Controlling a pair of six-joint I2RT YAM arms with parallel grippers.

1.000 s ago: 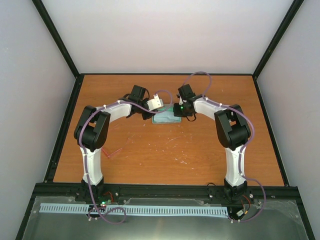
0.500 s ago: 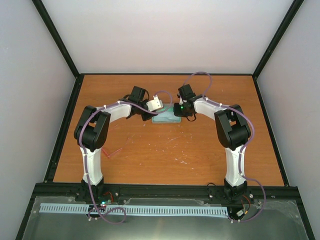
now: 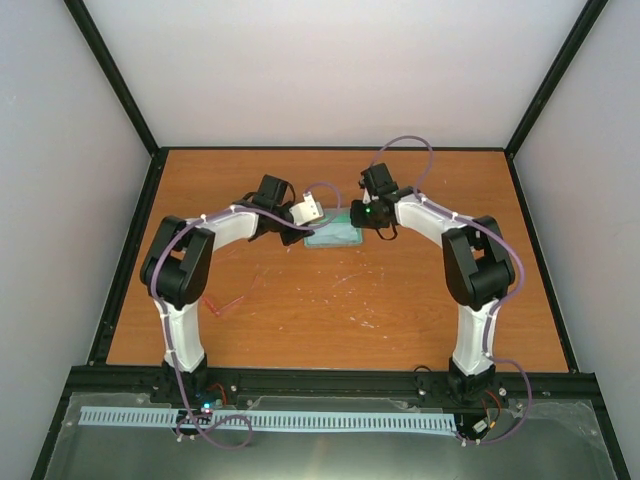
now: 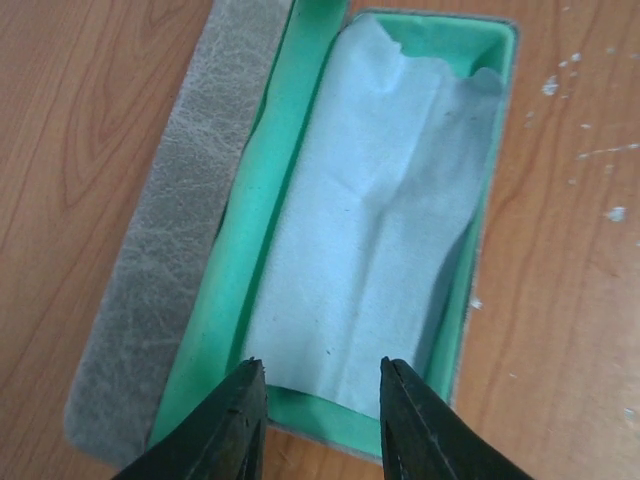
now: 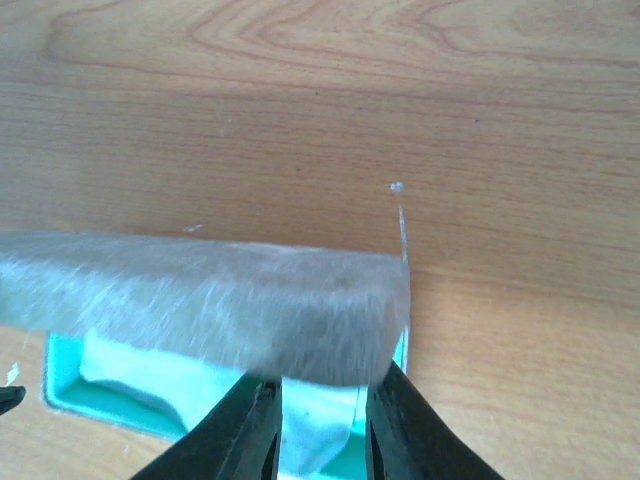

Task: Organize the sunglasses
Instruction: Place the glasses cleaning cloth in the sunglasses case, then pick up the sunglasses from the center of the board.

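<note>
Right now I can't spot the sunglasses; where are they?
Top view: the sunglasses lie on the table's left, beside the left arm's lower link, nearer than the case.

Bright, even, diffuse light; shadows are faint. Overhead view sharp. Left wrist view crisp, left gripper point(image 4: 322, 370) dark at 6 o'clock. Right wrist view soft: grey case lid point(image 5: 200, 300) blurred from 9 o'clock to centre.

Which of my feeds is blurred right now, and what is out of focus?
Right wrist view: the grey case lid, close to the lens, is badly out of focus; the table behind is sharper. Left wrist view: crisp, the cloth shows its creases. Top view: even light, no glare, but the case is small.
</note>
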